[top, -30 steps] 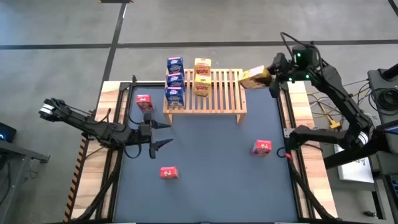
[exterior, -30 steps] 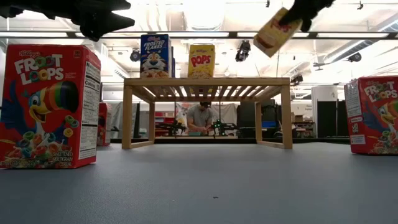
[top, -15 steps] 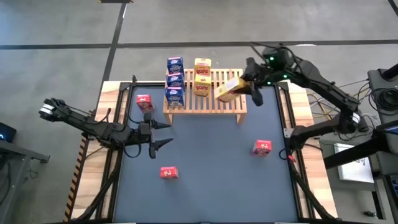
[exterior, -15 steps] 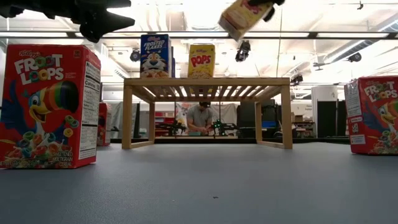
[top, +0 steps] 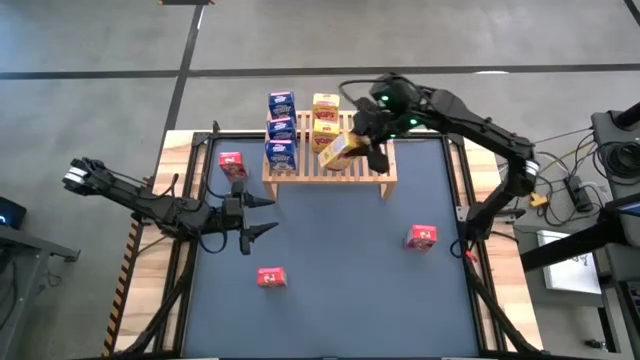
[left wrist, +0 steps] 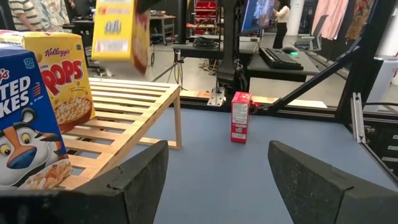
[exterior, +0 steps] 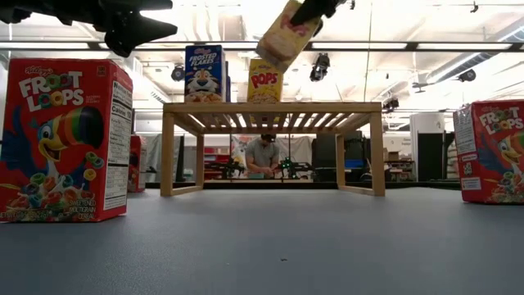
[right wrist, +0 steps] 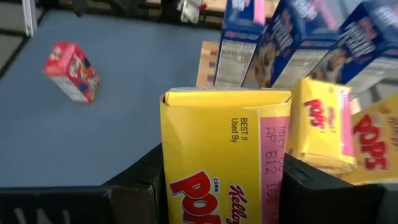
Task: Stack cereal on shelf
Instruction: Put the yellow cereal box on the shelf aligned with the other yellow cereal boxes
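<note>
The wooden slatted shelf (top: 352, 165) stands at the table's far side. Three blue cereal boxes (top: 281, 130) and two yellow ones (top: 325, 118) stand upright on its left half. My right gripper (top: 362, 138) is shut on a third yellow cereal box (top: 337, 151) in the air over the slats, just right of the standing yellow boxes. That box (exterior: 286, 33) shows tilted in the low view. Three red boxes (top: 231, 163) (top: 271, 277) (top: 422, 237) stand on the blue mat. My left gripper (top: 252, 216) waits open at the mat's left, pointing level. My right gripper pinches the yellow box between its two fingers (right wrist: 140, 186), one on each of two opposite faces, at the end (right wrist: 180, 193) nearer the wrist. The fingers slant down from the table's far right. The box is tilted and hangs clear above the shelf's slats.
The right half of the shelf's slats (top: 372, 170) is bare. The table's wooden frame rails (top: 197, 150) run along both sides of the mat. A person (exterior: 264, 156) sits in the room beyond the table, seen under the shelf.
My right gripper has swung with the yellow box from beyond the shelf's right end toward the table's left, over the slats to beside the standing yellow boxes. The box has turned and tipped on the way, staying clear of the shelf.
</note>
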